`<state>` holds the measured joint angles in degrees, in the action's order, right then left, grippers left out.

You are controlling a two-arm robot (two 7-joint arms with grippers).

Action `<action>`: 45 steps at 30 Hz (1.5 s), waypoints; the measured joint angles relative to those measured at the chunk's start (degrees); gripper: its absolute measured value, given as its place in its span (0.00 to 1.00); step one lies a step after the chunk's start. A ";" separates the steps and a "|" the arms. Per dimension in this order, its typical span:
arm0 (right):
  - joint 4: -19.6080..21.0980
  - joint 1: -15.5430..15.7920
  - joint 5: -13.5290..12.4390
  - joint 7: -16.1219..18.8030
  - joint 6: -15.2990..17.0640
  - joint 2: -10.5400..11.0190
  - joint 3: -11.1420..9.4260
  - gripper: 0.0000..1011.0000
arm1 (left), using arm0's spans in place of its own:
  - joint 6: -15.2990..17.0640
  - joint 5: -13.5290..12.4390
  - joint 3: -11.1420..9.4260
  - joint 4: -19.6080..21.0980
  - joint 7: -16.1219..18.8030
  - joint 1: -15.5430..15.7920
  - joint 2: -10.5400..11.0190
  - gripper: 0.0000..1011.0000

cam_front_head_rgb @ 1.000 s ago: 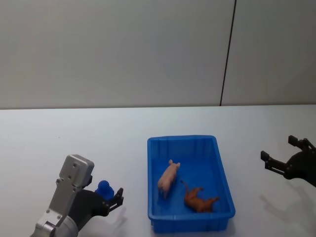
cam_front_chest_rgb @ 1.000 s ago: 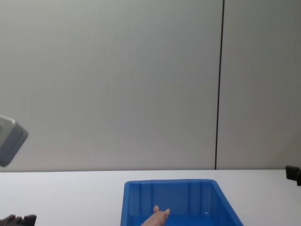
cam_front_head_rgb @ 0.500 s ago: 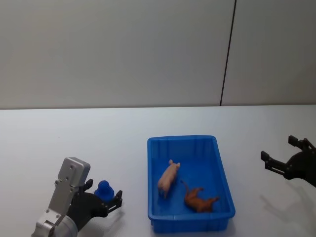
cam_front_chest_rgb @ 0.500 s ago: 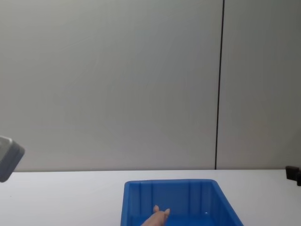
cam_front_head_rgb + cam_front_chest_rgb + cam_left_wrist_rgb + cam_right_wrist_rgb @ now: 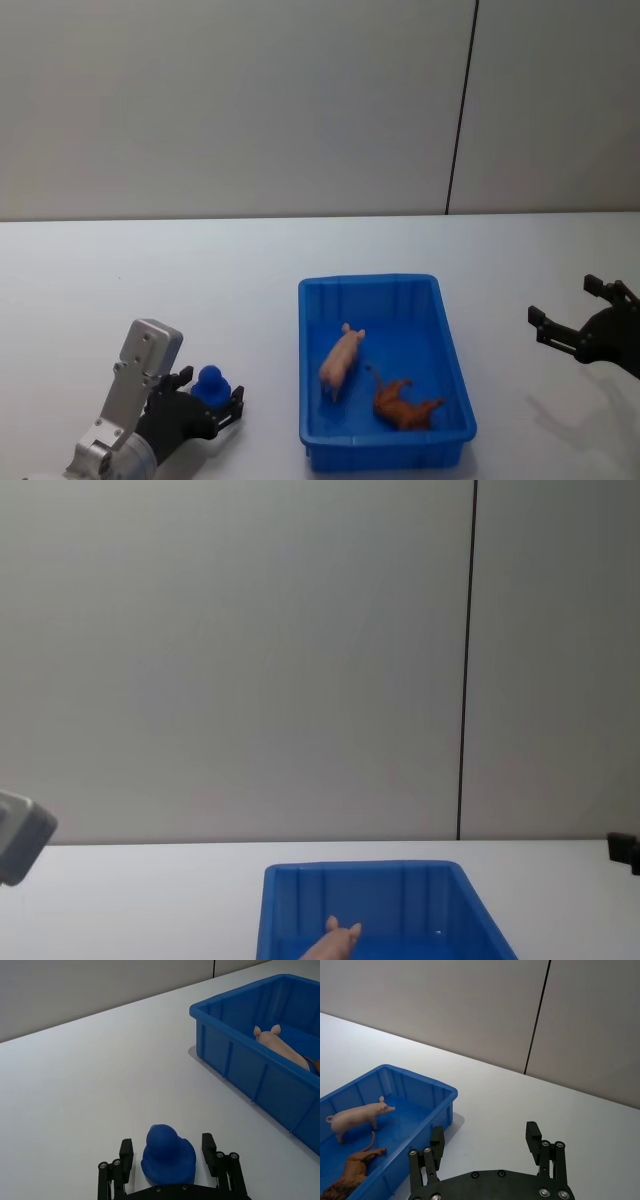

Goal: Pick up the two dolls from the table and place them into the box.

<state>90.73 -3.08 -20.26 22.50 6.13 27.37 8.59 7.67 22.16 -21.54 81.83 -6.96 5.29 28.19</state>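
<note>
My box looks like smooth, slightly glossy blue plastic with ribbed inner walls. The pink doll and brown doll inside look like matt moulded plastic. The table is plain matt white. Between my left gripper's 2 black, matt, bolted fingers sits a smooth blue duck, softly shiny.
</note>
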 joint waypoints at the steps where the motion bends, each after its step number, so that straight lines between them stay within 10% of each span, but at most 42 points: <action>1: 0.00 0.00 0.00 0.00 0.00 0.00 0.00 0.99 | 0.00 -0.05 0.01 -0.25 -0.19 0.11 -0.08 0.88; 14: 0.00 0.00 0.00 0.00 0.00 0.00 0.00 0.99 | -0.38 -0.96 0.28 -2.58 -2.63 1.11 -0.60 0.56; 32: 0.00 0.00 0.00 0.00 0.00 0.00 0.00 0.99 | -1.99 -3.89 0.86 2.21 -2.40 3.10 -1.59 0.45; 45: 0.00 0.00 0.00 0.00 0.00 0.00 0.00 0.99 | -3.60 -8.57 -1.57 4.59 -4.89 7.50 -6.83 0.49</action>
<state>90.72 -3.08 -20.26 22.50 6.14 27.37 8.59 4.07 13.59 -23.11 86.42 -11.85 12.79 21.36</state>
